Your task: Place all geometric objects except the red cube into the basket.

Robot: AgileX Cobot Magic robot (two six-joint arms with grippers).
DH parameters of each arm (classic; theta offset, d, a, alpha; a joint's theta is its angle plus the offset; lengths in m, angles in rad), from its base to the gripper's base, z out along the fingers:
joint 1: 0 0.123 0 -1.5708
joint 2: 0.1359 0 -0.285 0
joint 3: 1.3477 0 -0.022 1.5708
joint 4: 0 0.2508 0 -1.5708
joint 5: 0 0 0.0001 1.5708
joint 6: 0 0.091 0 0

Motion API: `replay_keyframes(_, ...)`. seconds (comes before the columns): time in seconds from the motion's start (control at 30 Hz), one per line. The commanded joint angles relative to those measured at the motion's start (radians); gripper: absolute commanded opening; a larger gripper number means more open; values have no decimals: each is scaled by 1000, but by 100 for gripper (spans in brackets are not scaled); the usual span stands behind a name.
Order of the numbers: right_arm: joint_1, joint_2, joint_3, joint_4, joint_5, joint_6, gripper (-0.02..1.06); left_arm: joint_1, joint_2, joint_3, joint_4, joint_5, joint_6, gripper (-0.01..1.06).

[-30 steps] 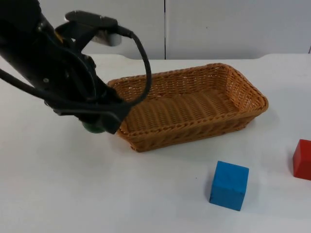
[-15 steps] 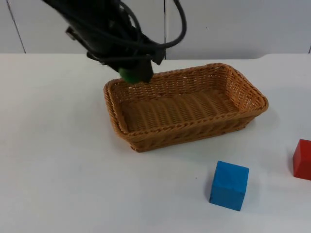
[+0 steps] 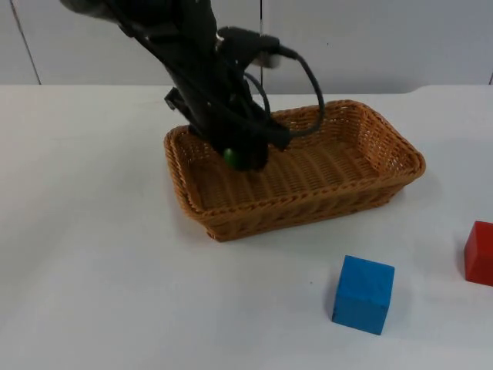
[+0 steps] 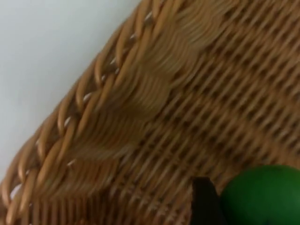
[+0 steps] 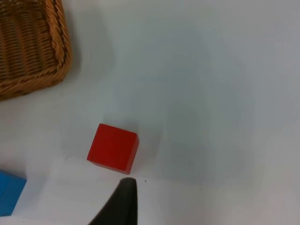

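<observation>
One table (image 3: 92,270), one basket (image 3: 385,166), two cubes and one green object are counted. The blue cube (image 3: 363,294) sits in front of the basket; the red cube (image 3: 479,252) is cut off at the table's right. The left gripper (image 3: 245,154), clenched on the green object (image 3: 233,158), has moved from the basket's back rim to inside it. The object's shape is mostly hidden. The right gripper (image 5: 119,206) waits above the red cube; its grip cannot be told.

The left gripper (image 3: 245,154) and its arm block the woven wicker basket's (image 3: 385,139) 9 o'clock end (3 o'clock end open); at 5 o'clock, table (image 3: 100,277) lies open between the blue cube (image 3: 363,294) and the red cube (image 3: 480,253).
</observation>
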Motion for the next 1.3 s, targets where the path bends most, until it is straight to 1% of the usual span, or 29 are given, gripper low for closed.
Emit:
replay_keyframes(0.0,4,-3,-7,2,0,3,105,-5,13,-10,50,11,-31,0)
replay_keyframes(0.07,4,-3,-7,2,0,3,105,-5,22,-10,96,11,-66,0)
replay_keyframes(0.1,4,-3,-7,2,0,3,105,-5,27,-10,102,11,-67,2)
replay_keyframes(0.13,4,-3,-7,2,0,3,105,-5,27,-10,102,13,-67,7)
replay_keyframes(0.17,4,-3,-7,2,0,3,105,-5,27,-10,102,13,-67,7)
replay_keyframes(0.2,4,-3,-7,2,0,3,105,-5,27,-10,102,17,-67,21)
replay_keyframes(0.23,4,-3,-7,2,0,3,105,-5,27,-10,102,19,-67,24)
replay_keyframes(0.27,4,-3,-7,2,0,3,105,-5,27,-10,98,28,-67,46)
replay_keyframes(0.3,4,-3,-7,2,0,3,105,-5,27,-10,98,34,-67,63)
replay_keyframes(0.33,4,-3,-7,2,0,3,105,-5,27,-10,98,34,-67,63)
replay_keyframes(0.4,4,-3,-7,2,-2,3,105,-5,15,-10,96,58,-67,93)
replay_keyframes(0.43,4,-3,-7,2,-2,3,105,-5,1,-10,93,66,-67,105)
replay_keyframes(0.53,4,-3,-7,2,-2,3,105,-5,-37,-10,82,74,-67,105)
replay_keyframes(0.6,4,-3,-7,0,-2,3,105,-5,-97,-10,74,81,-69,105)
replay_keyframes(0.67,4,-3,-7,0,-2,3,105,-5,-144,-10,61,104,-77,105)
replay_keyframes(0.73,4,-3,-7,0,-2,3,105,-5,-221,-10,34,145,-77,105)
replay_keyframes(0.77,4,-3,-7,0,-2,3,105,-5,-221,-10,34,145,-77,105)
replay_keyframes(0.83,4,-3,-7,0,-2,3,105,-5,-285,-10,4,179,-77,105)
replay_keyframes(0.97,4,-3,-7,-7,-4,3,105,-5,-363,-4,-3,212,-77,105)
replay_keyframes(1.07,4,-3,-7,-7,-4,3,105,-5,-429,72,-3,205,-77,105)
replay_keyframes(1.2,4,-3,-7,-7,5,3,105,-5,-505,280,-13,119,-77,105)
replay_keyframes(1.23,4,-3,-7,-7,5,3,105,-5,-505,280,-13,119,-77,105)
replay_keyframes(1.27,4,-3,-7,-7,5,3,105,-3,-522,334,-21,100,-77,105)
